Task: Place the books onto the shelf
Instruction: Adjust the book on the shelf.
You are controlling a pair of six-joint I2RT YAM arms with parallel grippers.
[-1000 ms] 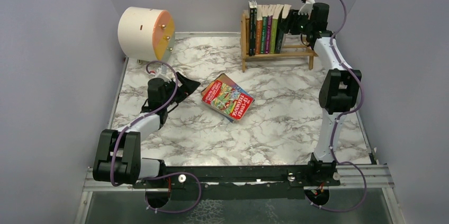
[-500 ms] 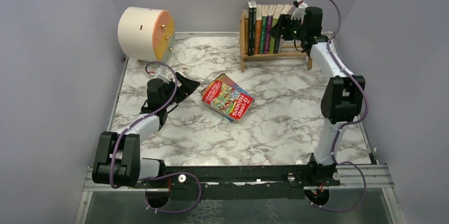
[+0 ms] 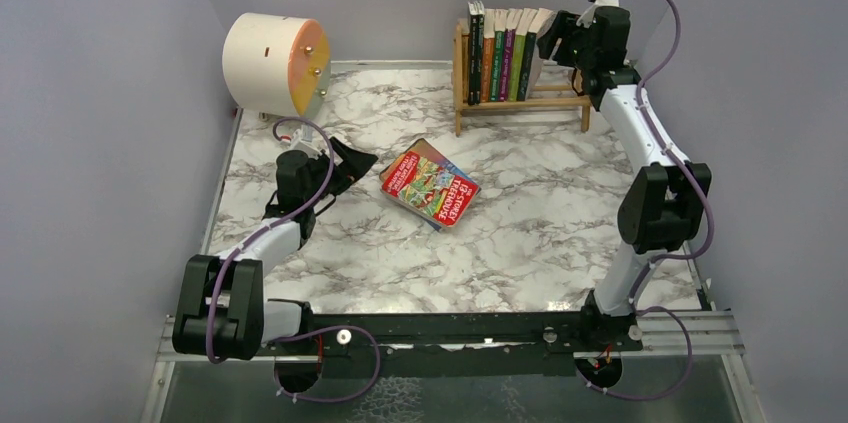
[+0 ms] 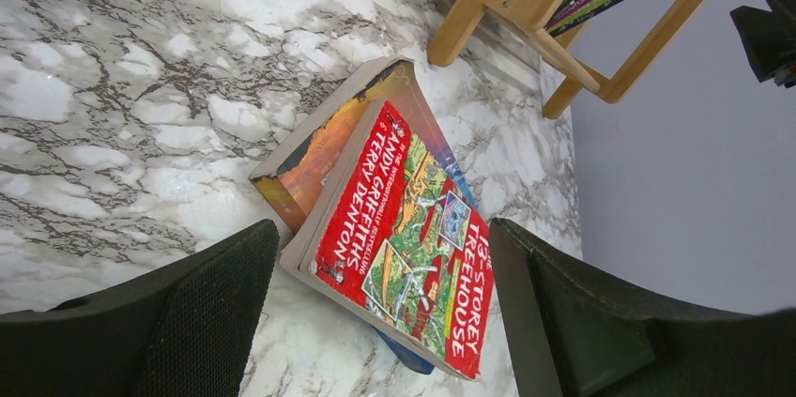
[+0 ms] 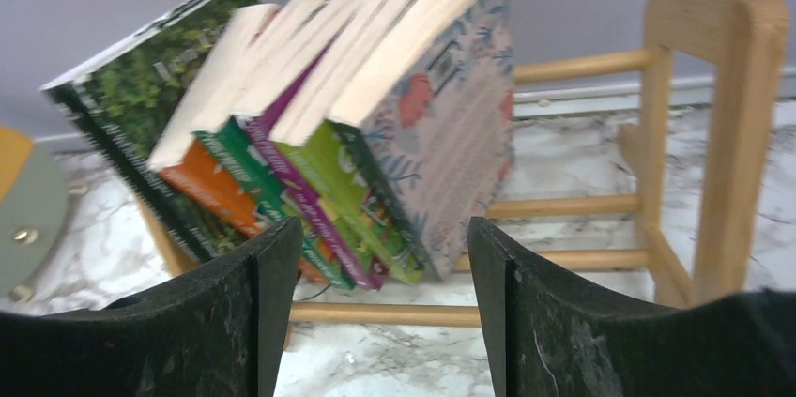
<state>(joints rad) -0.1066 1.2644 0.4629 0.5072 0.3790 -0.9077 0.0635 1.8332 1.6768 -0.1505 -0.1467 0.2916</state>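
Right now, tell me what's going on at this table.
Two robot arms are shelving books. The right gripper is open and empty, beside the row of books leaning on the shelf. The left gripper, also open, hovers by two stacked books lying flat on the table, the red one on top. Those two are not yet shelved.

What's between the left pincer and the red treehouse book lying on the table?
Nothing but the lower book's edge and bare marble table. The top view shows just a narrow strip of it between the left pincer and the red treehouse book.
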